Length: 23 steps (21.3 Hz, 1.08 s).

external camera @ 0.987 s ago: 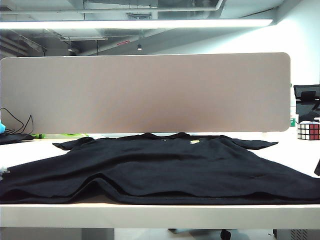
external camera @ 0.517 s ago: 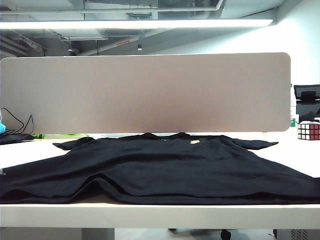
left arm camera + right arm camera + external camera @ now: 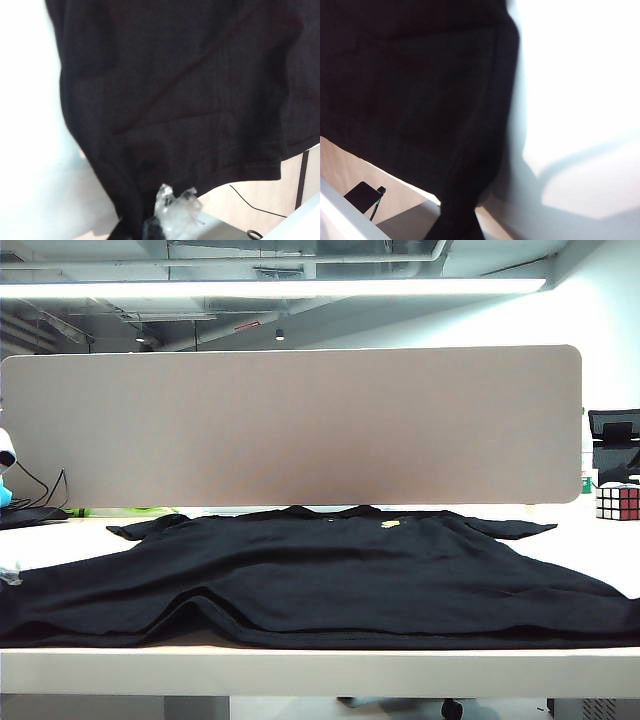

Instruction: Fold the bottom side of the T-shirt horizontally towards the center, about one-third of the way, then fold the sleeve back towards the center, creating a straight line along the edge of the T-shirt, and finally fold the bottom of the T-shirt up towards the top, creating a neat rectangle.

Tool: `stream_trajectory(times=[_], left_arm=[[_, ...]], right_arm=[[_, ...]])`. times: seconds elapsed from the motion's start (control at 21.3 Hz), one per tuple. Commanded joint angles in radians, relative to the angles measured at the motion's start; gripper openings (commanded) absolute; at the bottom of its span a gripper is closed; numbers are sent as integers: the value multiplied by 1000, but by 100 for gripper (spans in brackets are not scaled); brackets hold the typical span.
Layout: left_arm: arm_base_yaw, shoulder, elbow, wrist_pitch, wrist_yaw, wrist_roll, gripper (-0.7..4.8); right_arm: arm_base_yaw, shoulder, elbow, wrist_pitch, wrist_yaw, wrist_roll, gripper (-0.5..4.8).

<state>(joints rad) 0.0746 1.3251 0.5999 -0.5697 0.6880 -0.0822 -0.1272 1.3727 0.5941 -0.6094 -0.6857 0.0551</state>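
Observation:
The black T-shirt lies spread flat on the white table, collar at the far side with a small yellow mark, short sleeves out to both sides. Its bottom hem runs along the table's near edge. My left gripper is shut on the hem's left corner; its clear fingertip shows beside the bunched cloth and peeks in at the exterior view's left edge. My right gripper is hidden under cloth that narrows into its jaws at the right corner.
A wide beige divider panel stands right behind the shirt. A Rubik's cube sits at the far right of the table. A white and black object shows at the left edge above dark cables.
Both grippers have closed on the hem corners. The dark piece at the right edge has left the exterior view, and a white object has appeared at the left edge. The shirt lies as before.

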Motion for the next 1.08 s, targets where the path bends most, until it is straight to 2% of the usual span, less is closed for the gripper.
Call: stream_trajectory(times=[0.05, 0.23, 0.33, 0.42, 0.47, 0.66, 0.8, 1.08], left_arm=[[1, -1, 2, -2, 5, 3, -6], [1, -6, 2, -46, 5, 21, -6], [1, -32, 3, -72, 4, 3, -6], [1, -99, 3, -107, -49, -26, -6], [1, -163, 4, -131, -82, -40, -6], [1, -387, 10, -168, -84, -117, -6], [1, -574, 19, -204, -86, -162, -6], [1, -821, 20, -339, -109, -195, -6]], right_arm=[[0, -17, 2, 12, -10, -3, -6], [0, -42, 2, -2, -24, -3, -6], [0, -76, 2, -26, -26, -3, -6], [0, -135, 2, -69, -28, -3, -6], [0, -196, 2, -96, -28, 0, -6], [0, -375, 2, -134, -41, 68, -6], [-1, -520, 10, -151, -90, 136, -6], [0, -727, 34, -261, -105, 158, -6]])
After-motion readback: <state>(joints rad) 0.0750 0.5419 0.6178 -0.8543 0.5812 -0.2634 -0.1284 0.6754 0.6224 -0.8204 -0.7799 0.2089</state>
